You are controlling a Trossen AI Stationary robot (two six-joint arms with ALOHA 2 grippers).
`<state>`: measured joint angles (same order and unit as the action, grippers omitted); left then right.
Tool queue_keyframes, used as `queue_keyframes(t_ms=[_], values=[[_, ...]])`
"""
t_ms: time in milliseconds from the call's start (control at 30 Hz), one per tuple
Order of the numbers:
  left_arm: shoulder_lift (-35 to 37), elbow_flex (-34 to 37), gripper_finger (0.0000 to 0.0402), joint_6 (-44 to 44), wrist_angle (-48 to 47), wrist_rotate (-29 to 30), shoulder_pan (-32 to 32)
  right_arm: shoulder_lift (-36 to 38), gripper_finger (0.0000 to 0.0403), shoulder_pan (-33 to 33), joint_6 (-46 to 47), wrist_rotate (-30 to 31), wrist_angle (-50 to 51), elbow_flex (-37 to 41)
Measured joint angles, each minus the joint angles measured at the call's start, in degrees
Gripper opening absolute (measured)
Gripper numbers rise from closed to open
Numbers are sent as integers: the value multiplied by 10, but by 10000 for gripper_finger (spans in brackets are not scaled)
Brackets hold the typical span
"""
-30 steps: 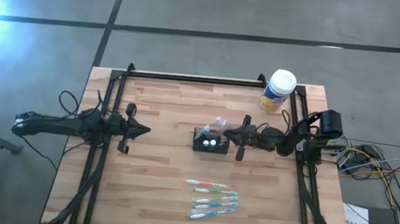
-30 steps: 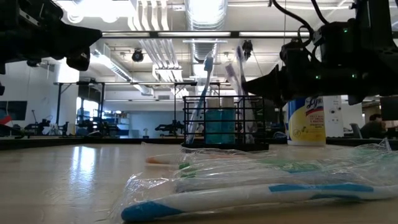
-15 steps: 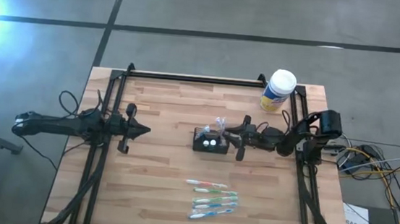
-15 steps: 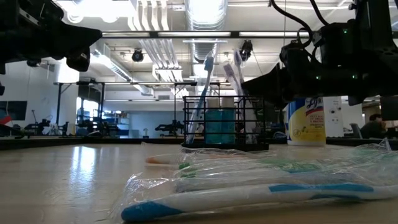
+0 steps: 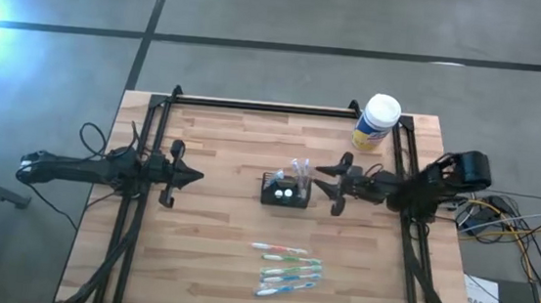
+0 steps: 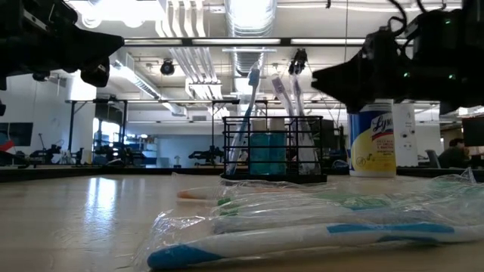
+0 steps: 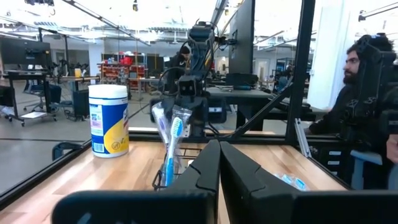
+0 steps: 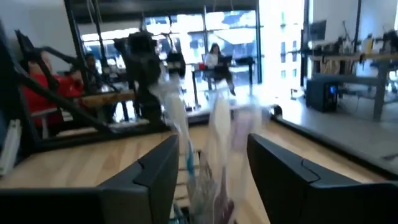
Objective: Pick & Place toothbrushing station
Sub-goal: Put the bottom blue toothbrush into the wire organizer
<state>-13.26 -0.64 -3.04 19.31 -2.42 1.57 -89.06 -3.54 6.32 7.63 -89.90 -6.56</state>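
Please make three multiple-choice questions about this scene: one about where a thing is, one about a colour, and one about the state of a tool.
1. Where does the yellow canister stand?
A. at the table's far right corner
B. beside the wrapped toothbrushes
C. inside the black caddy

2. What colour is the canister's lid?
A. black
B. white
C. green

3. How is the right tool now?
A. shut on the caddy
B. shut on a toothbrush
C. open, holding nothing

Answers: 1 A, the high view shows it in the far right corner, apart from the black caddy and the wrapped toothbrushes. 2 B, the lid shows white from above. 3 C, the right wrist view shows both fingers spread apart with nothing gripped.
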Motion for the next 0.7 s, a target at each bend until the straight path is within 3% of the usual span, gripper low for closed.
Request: queue_keyframes(t_ms=[200,333,433,700], values=[[0,0,12,-7,0,0,0,115,97,11,-15,-50,15,58],[0,0,8,-8,0,2,0,210,23,10,-40,-66,158,61],[-1,0,7,-27,3,11,0,279,14,10,-43,-65,260,59],[-7,0,12,-94,4,50,0,449,12,10,-19,-68,414,60]])
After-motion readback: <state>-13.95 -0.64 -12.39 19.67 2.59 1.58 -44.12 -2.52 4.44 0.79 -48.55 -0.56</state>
